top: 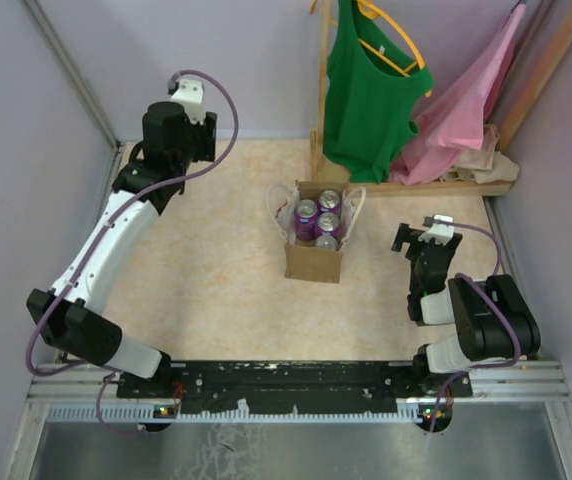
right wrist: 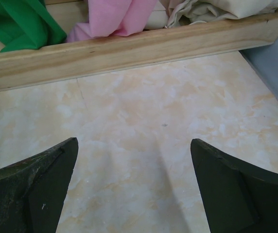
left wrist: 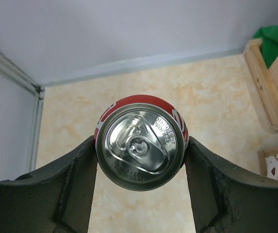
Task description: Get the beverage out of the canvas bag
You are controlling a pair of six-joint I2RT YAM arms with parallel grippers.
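Note:
The tan canvas bag (top: 314, 258) stands upright mid-table with white looped handles and its mouth open. Purple cans (top: 307, 214) stand inside it. My left gripper (top: 201, 140) is at the far back left, well away from the bag. In the left wrist view it (left wrist: 140, 141) is shut on a red can (left wrist: 141, 150), one finger on each side, with the silver top facing the camera. That can is hidden in the top view. My right gripper (top: 418, 236) is to the right of the bag; it (right wrist: 134, 141) is open and empty over bare table.
A wooden rack (top: 322, 90) at the back holds a green shirt (top: 366, 90) and a pink cloth (top: 466, 100). Its base beam (right wrist: 129, 48) lies just beyond my right gripper. Walls close in the left, back and right sides.

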